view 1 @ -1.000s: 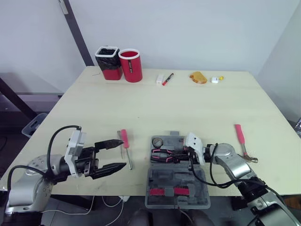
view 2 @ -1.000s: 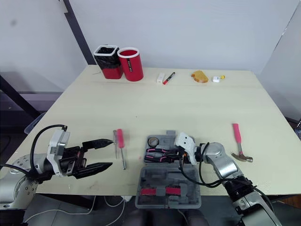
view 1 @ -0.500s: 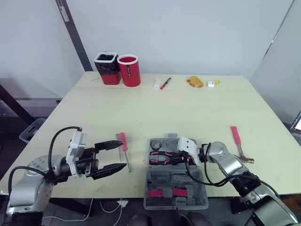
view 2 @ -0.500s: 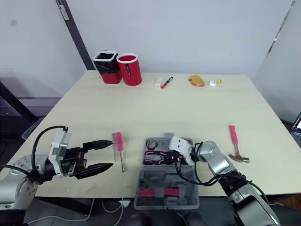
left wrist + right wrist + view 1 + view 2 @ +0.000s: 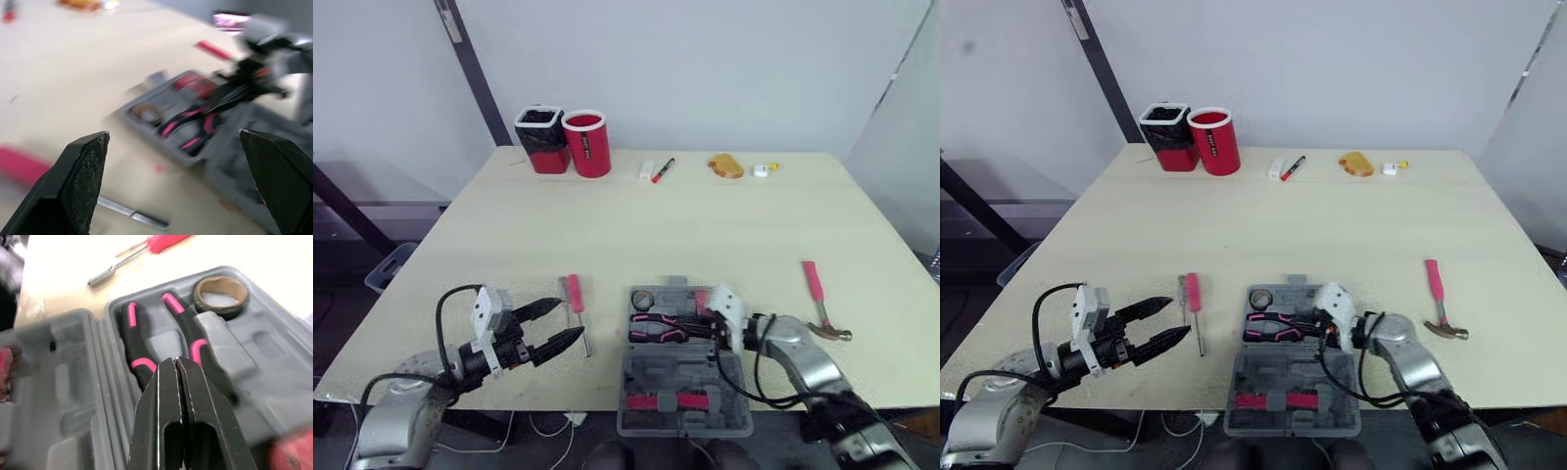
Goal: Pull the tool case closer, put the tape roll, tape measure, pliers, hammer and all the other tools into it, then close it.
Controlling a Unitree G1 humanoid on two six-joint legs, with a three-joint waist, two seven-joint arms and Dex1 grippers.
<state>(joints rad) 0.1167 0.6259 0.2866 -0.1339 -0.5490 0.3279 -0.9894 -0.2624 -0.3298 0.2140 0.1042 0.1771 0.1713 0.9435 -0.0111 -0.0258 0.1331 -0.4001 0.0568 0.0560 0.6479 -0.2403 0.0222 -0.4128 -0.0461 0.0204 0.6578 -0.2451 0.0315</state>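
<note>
The grey tool case (image 5: 680,380) lies open at the table's front edge. In it are a tape roll (image 5: 642,300) and pink-and-black pliers (image 5: 651,330). My right gripper (image 5: 697,329) hovers low over the case, its fingers (image 5: 172,382) shut with nothing between them, just above the pliers (image 5: 134,340) and short of the tape roll (image 5: 218,291). A pink screwdriver (image 5: 573,292) lies left of the case. My left gripper (image 5: 570,320) stands open beside its shaft, holding nothing. A pink-handled hammer (image 5: 814,282) lies right of the case.
A red cup (image 5: 587,143) and a black-and-red cup (image 5: 539,138) stand at the back left. A marker (image 5: 663,168), a yellow object (image 5: 725,164) and small white items (image 5: 761,168) lie along the back edge. The table's middle is bare wood.
The camera has shifted. My right gripper has drawn back a little to the right over the case. The left arm has sunk lower, with its gripper still open by the screwdriver.
</note>
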